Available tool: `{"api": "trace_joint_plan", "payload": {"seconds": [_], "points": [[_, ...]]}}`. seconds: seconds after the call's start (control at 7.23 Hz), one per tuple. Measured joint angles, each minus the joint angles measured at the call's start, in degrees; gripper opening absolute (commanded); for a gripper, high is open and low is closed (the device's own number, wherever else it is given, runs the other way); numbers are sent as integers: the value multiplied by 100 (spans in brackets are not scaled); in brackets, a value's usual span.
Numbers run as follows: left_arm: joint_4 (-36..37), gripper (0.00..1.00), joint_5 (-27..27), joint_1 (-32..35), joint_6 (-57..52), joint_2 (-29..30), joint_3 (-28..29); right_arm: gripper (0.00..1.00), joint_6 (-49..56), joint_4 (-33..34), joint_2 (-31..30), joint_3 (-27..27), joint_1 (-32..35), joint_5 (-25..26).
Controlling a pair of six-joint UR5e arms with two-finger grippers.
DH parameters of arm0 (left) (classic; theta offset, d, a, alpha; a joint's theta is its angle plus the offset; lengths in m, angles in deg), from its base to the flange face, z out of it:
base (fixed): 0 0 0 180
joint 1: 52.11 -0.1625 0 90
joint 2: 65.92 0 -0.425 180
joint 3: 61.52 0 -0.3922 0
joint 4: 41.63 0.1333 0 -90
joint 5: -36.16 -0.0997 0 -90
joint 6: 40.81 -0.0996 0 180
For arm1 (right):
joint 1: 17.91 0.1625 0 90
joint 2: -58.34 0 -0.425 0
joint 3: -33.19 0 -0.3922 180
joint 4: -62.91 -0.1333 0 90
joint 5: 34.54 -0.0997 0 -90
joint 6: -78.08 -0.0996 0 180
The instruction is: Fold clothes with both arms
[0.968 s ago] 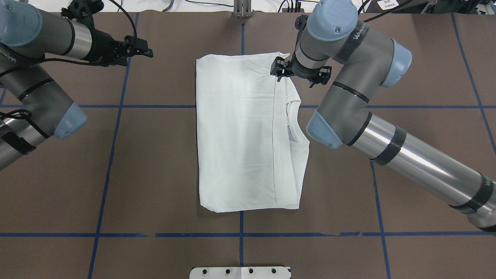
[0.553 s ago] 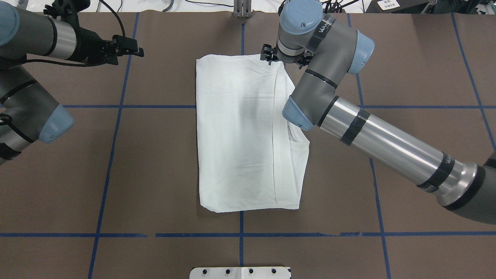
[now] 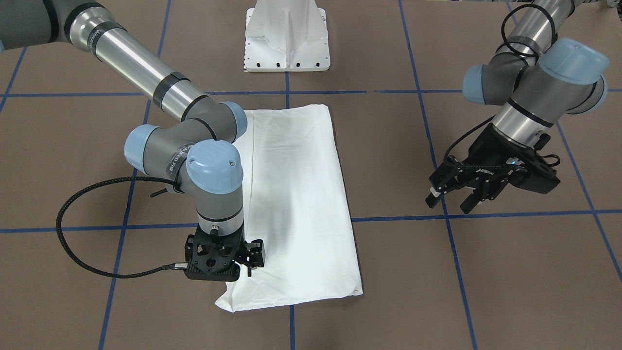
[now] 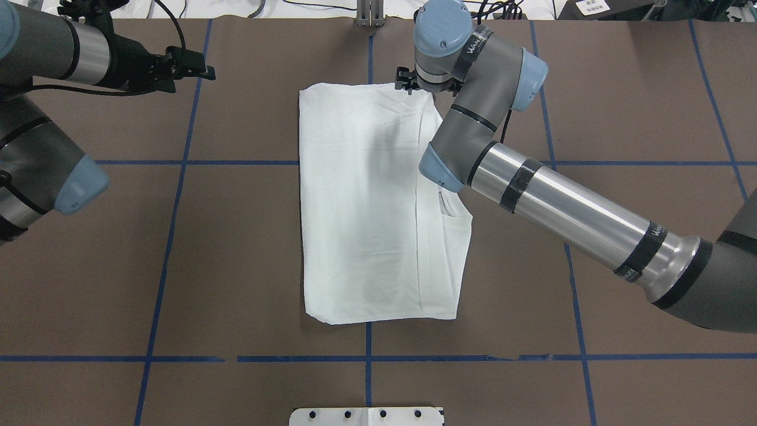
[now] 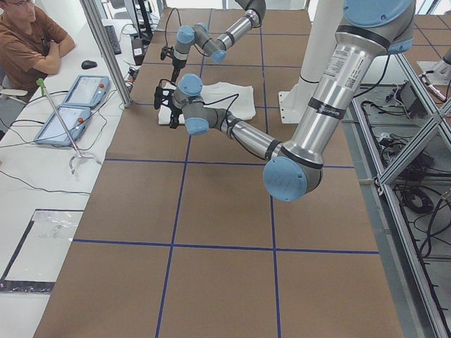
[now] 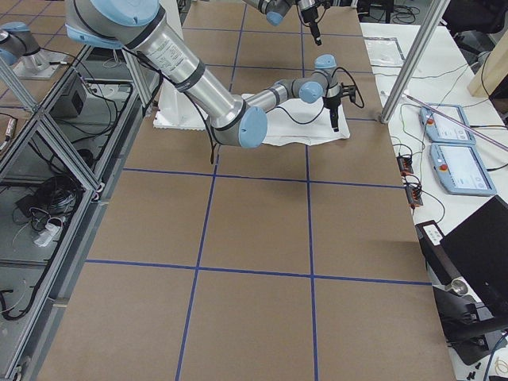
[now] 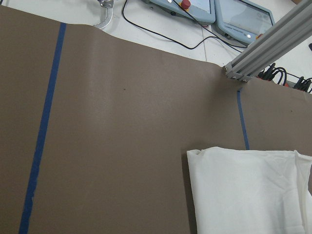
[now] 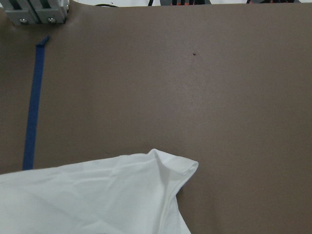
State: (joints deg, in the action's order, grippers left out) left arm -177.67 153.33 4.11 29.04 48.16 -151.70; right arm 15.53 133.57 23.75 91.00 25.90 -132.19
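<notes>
The white shirt (image 4: 366, 207) lies folded into a long rectangle in the middle of the table, its collar showing at the right edge. My right gripper (image 4: 427, 86) points down over the shirt's far right corner (image 8: 170, 165), which lies loose on the table. In the front view this gripper (image 3: 224, 266) hovers just above that corner with its fingers spread, open and holding nothing. My left gripper (image 4: 204, 70) hangs open over bare table well left of the shirt, fingers (image 3: 433, 198) apart in the front view. The left wrist view shows the shirt's far left corner (image 7: 204, 156).
Blue tape lines (image 4: 177, 177) divide the brown table into squares. The white pedestal base (image 3: 286, 36) stands at the robot's edge. An aluminium post (image 4: 369, 12) rises at the far edge. A person (image 5: 28, 42) sits beyond it at a side bench with control pendants (image 5: 70, 105).
My right arm has swung from the shirt's right fold line to its far right corner. The left gripper has drawn back a little to the left.
</notes>
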Motion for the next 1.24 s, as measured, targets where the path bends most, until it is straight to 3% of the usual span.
{"api": "trace_joint_plan", "payload": {"seconds": [0.41, 1.24], "points": [[7, 100, -23, 3, -6, 11, 17, 100, 58, -671, 12, -486, -132, 389], [-2, 100, -29, -7, -6, 26, 73, 100, 394, -644, -30, -607, -187, 387]]}}
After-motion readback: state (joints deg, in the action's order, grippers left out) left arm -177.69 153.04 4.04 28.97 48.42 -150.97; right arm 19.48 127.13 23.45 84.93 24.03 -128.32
